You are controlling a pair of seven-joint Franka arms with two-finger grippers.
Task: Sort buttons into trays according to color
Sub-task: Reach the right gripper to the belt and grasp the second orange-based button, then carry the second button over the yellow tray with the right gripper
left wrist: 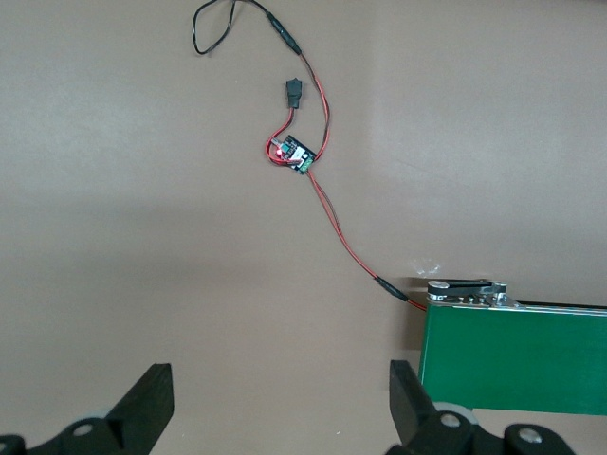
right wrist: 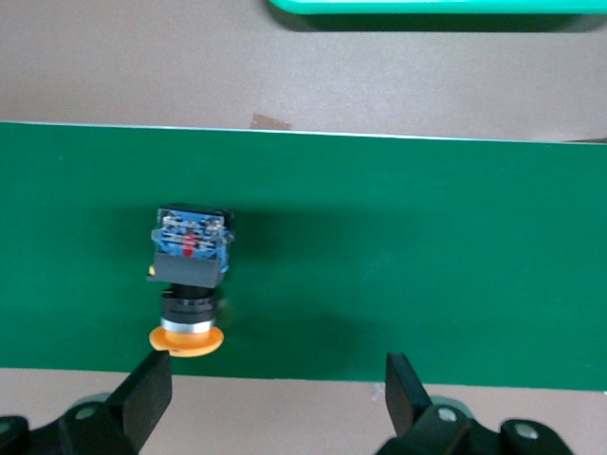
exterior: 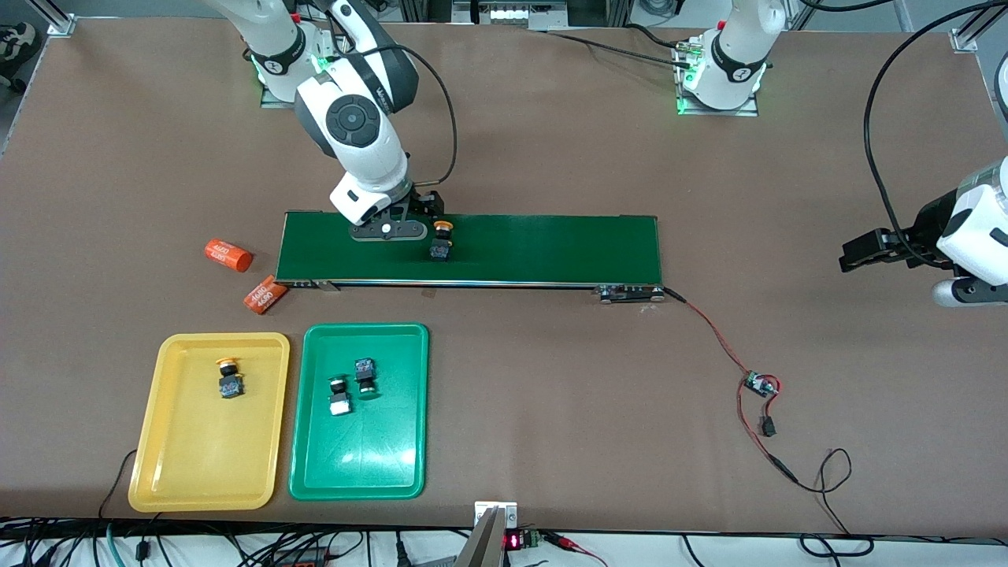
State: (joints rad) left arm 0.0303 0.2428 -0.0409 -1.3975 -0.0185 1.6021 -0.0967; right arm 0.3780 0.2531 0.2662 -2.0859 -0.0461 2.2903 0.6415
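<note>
A yellow-capped button lies on its side on the dark-green belt, cap toward the robots' bases. My right gripper hovers open over the belt's edge just past that cap, and its fingertips are still well higher than the cap. The yellow tray holds one yellow-capped button. Two buttons lie in the green tray. My left gripper waits open and empty over bare table off the belt's end.
Two orange cylinders lie beside the belt's end on the right arm's side. A red-black wire with a small circuit board runs from the belt's other end toward the table's front edge.
</note>
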